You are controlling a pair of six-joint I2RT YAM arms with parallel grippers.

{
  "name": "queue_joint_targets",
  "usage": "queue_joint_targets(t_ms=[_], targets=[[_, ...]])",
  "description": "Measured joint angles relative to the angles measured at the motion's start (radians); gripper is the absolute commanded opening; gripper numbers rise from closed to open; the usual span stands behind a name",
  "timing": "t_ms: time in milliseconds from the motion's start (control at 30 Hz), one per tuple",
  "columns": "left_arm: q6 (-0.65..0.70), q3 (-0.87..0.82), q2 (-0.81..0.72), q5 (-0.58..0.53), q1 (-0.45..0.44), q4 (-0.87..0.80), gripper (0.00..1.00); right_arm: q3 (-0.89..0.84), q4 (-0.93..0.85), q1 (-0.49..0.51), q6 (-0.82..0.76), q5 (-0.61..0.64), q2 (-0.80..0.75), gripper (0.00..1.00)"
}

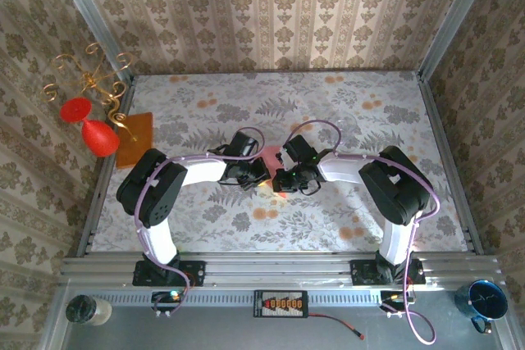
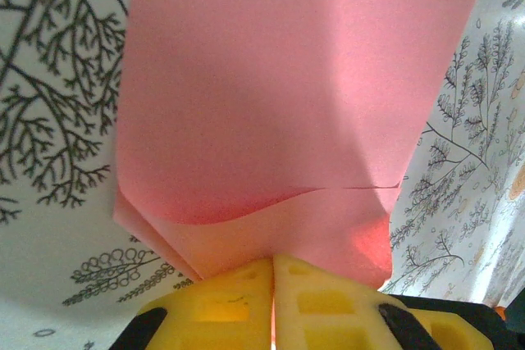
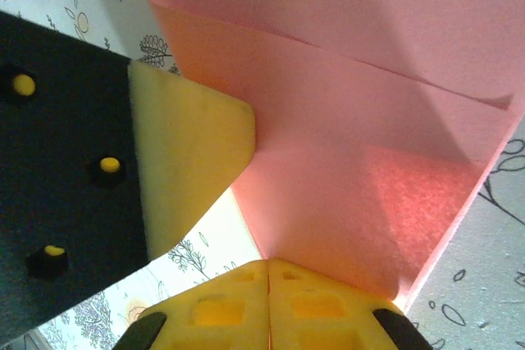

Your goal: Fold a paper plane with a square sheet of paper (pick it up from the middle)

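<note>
The square sheet of paper [image 1: 271, 156] is salmon pink and is held above the middle of the table, folded into overlapping layers. In the left wrist view the paper [image 2: 279, 104] rises from my left gripper [image 2: 272, 261], whose yellow fingers are shut on its lower edge. The right gripper [image 3: 268, 264] is likewise shut on a lower corner of the paper [image 3: 369, 120]. A finger [image 3: 193, 161] of the left gripper presses on the sheet from the left. From above, the left gripper [image 1: 257, 173] and right gripper [image 1: 280, 179] meet tip to tip. Whether the folded sheet forms a paper plane I cannot tell.
An orange rectangular sheet [image 1: 136, 138] lies at the table's left edge beside a red goblet [image 1: 98, 134] and a gold wire stand [image 1: 94, 78]. Wallpapered walls close three sides. A blue mug [image 1: 486, 302] and a jar [image 1: 86, 309] stand below the rail.
</note>
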Motion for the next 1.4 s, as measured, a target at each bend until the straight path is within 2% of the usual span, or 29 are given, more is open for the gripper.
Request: queue_joint_targets(t_ms=[500, 733, 1033, 1400], targets=[[0.003, 0.01, 0.011, 0.02, 0.0, -0.001, 0.08, -0.161, -0.005, -0.019, 0.0, -0.015, -0.134, 0.09], [0.015, 0.012, 0.011, 0.02, 0.0, -0.004, 0.08, -0.168, -0.008, -0.024, 0.031, -0.025, -0.18, 0.11], [0.021, 0.013, 0.012, 0.023, 0.0, -0.004, 0.09, -0.05, 0.016, -0.024, 0.046, -0.023, -0.079, 0.09], [0.036, 0.017, 0.012, 0.023, -0.001, -0.003, 0.09, -0.039, 0.011, -0.024, 0.046, -0.016, -0.027, 0.07]])
